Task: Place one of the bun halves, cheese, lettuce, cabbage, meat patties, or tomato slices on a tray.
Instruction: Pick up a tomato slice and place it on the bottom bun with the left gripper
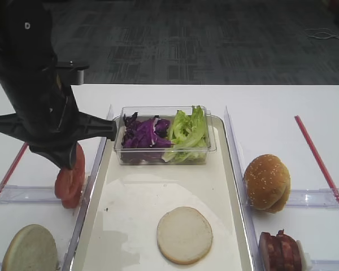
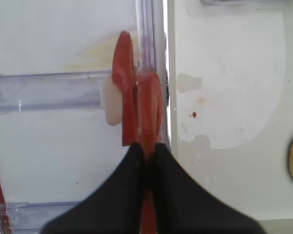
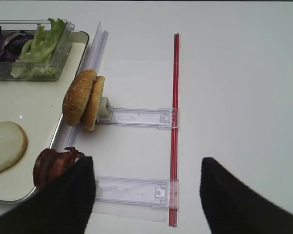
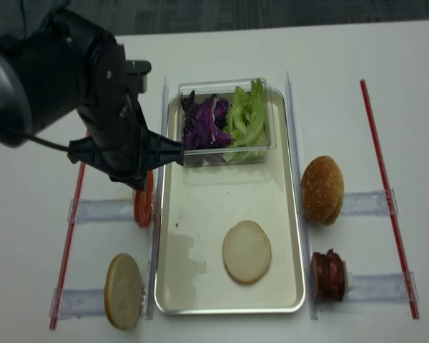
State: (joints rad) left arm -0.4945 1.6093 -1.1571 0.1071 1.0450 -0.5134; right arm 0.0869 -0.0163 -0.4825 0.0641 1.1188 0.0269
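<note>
The left claw point(image 2: 147, 155) is pinched on the upper edge of a tomato slice lifted from among the others: thin, glossy red discs standing on edge in a clear rack point(image 2: 49, 91), directly under the claw, just beside the tray point(image 2: 224, 97) rim.

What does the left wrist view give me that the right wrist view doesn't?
Left wrist only: the left pincer shut on a tomato slice lifted out of the rack.
Right wrist only: the open right pincer, the sesame bun halves, meat patties, lettuce, cabbage.
Both: the tray and the flat bun half on it.
</note>
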